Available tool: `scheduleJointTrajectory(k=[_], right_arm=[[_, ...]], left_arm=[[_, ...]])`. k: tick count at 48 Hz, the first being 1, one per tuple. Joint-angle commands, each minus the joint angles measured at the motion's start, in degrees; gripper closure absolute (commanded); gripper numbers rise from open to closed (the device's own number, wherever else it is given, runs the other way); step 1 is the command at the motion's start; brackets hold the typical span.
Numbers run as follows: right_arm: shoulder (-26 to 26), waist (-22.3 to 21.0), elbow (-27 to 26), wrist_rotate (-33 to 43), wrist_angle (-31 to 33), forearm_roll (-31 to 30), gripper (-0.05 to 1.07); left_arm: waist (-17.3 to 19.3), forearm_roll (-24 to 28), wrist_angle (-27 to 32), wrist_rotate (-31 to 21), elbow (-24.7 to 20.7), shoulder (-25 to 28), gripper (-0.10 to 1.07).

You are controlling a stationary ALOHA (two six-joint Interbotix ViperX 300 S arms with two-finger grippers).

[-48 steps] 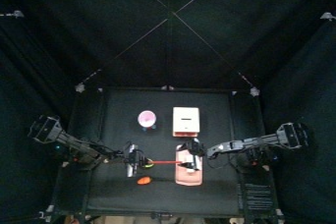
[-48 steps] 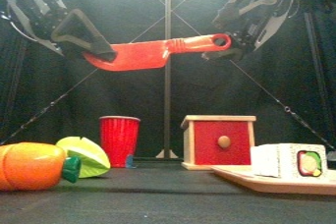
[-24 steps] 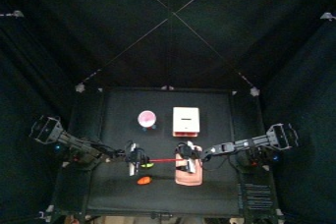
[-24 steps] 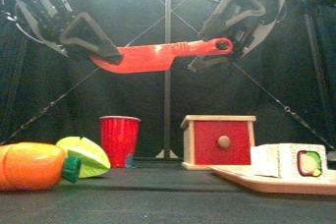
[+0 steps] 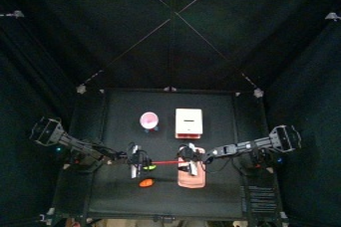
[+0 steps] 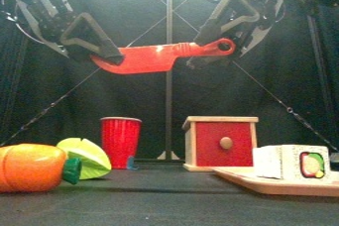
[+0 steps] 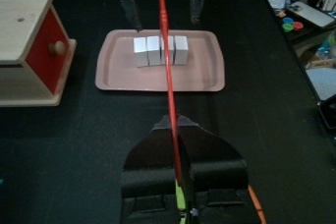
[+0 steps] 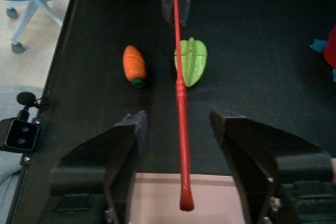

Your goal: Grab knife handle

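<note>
The red knife [image 6: 162, 56] hangs level in the air above the table, with its handle [image 6: 216, 45] at the right end. My left gripper [image 6: 106, 59] is shut on the blade end. In the left wrist view the knife [image 7: 167, 61] runs edge-on as a thin red line out of the shut left gripper [image 7: 174, 130]. My right gripper [image 8: 182, 120] is open, its jaws standing on either side of the handle [image 8: 182, 174] with a gap on each side. In the top view the knife [image 5: 163, 159] spans between the left gripper [image 5: 138, 159] and the right gripper [image 5: 190, 157].
Below on the table lie an orange piece [image 6: 30, 168] and a green piece [image 6: 86, 156]. A red cup [image 6: 121, 141] and a wooden box with a red front [image 6: 220, 143] stand there too. A salmon-pink tray [image 7: 118, 74] carries white blocks [image 7: 160, 49].
My right gripper has shifted a little to the left, further over the handle end. The left gripper still holds the knife in nearly the same place.
</note>
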Motion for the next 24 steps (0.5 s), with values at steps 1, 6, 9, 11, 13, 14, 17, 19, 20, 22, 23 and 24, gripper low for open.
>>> scheduleJointTrajectory(k=[1, 6, 9, 11, 13, 14, 17, 19, 20, 22, 23, 24], right_arm=[[-0.7, -0.1, -1.1, 0.0, -0.2, 0.1, 0.24], [-0.7, -0.2, -1.0, 0.0, -0.2, 0.4, 0.37], [-0.7, -0.2, -1.1, 0.0, -0.2, 0.5, 0.44], [-0.7, -0.2, -1.1, 0.0, -0.2, 0.6, 0.47], [-0.8, -0.2, -1.1, 0.0, -0.2, 0.6, 0.51], [-0.8, -0.2, -1.1, 0.0, -0.1, 0.6, 0.52], [-0.9, -0.2, -1.0, 0.0, -0.2, 0.6, 0.58], [-1.0, -0.2, -1.0, 0.0, -0.2, 0.6, 0.60], [-1.0, -0.2, -0.9, 0.0, -0.2, 0.6, 0.61], [-1.1, -0.3, -0.9, 0.0, -0.2, 0.6, 0.62], [-1.1, -0.2, -0.9, 0.0, -0.2, 0.6, 0.63], [-1.2, -0.3, -0.9, 0.1, -0.2, 0.6, 0.63]], left_arm=[[0.2, 0.2, -0.5, -0.1, -1.5, -0.1, 0.81], [0.2, 0.2, -0.5, -0.1, -1.4, -0.1, 0.81], [0.2, 0.2, -0.5, -0.1, -1.4, -0.1, 0.81], [0.2, 0.2, -0.5, -0.1, -1.4, -0.1, 0.81], [0.2, 0.2, -0.6, -0.1, -1.5, -0.1, 0.81], [0.2, 0.2, -0.7, -0.1, -1.5, -0.1, 0.81], [0.2, 0.2, -0.9, -0.1, -1.5, -0.1, 0.81], [0.2, 0.2, -1.0, -0.1, -1.4, -0.1, 0.80], [0.2, 0.2, -1.0, -0.1, -1.5, -0.2, 0.80], [0.3, 0.2, -1.1, -0.1, -1.5, -0.3, 0.79], [0.3, 0.2, -1.2, -0.2, -1.5, -0.4, 0.78], [0.3, 0.1, -1.5, -0.2, -1.5, -0.4, 0.77]])
